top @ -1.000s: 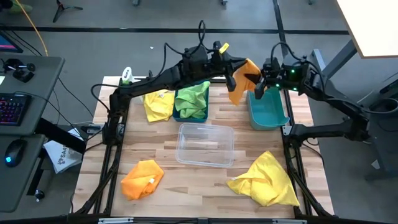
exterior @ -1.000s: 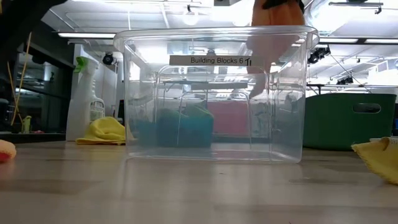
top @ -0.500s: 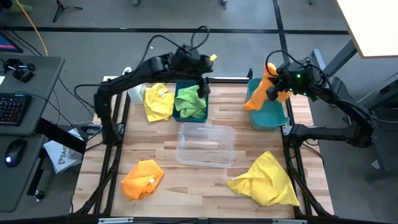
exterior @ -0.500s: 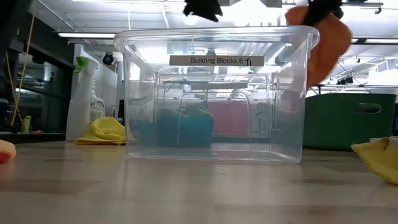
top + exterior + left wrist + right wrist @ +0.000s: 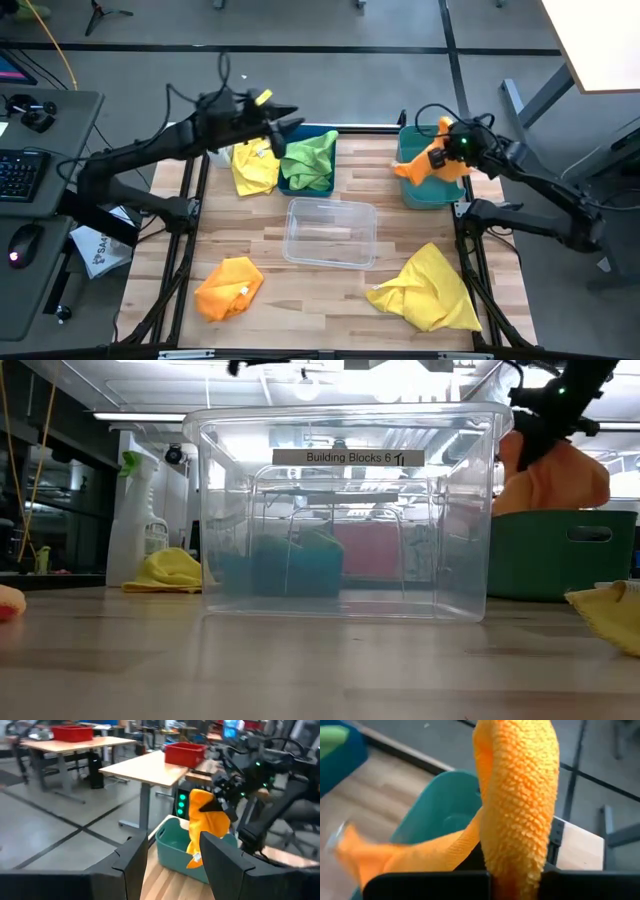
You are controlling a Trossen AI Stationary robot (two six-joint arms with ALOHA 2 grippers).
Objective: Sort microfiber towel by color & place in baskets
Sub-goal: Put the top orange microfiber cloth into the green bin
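Observation:
My right gripper [image 5: 447, 152] is shut on an orange towel [image 5: 428, 165] over the teal basket [image 5: 452, 190] at the far right. In the low view the towel [image 5: 556, 476] hangs just above the basket's rim [image 5: 565, 512]. My left gripper [image 5: 175, 867] stands open and empty, up over the far left near the dark blue basket [image 5: 330, 135], which holds green towels [image 5: 308, 160]. A yellow towel [image 5: 255, 168] lies beside that basket. A second orange towel [image 5: 228, 288] and a second yellow towel [image 5: 428, 290] lie near the front edge. My right gripper pinches a bunched fold of the orange towel [image 5: 516, 865] between its two fingers. The rest of the cloth rises in a hump past the fingers, and a loose end [image 5: 395, 855] trails down toward the teal basket [image 5: 440, 810]. The towel is lifted clear of the table and slack.
The clear basket [image 5: 330, 232] stands at the table's middle. A white spray bottle [image 5: 140, 520] stands at the far left corner. Bare wood lies between the clear basket and the two front towels.
My left gripper has let go of the orange towel, opened and drawn back toward the table's left edge. My right gripper has kept hold of that towel, carried it right and lowered it over the teal basket. The towel's loose end has swung along.

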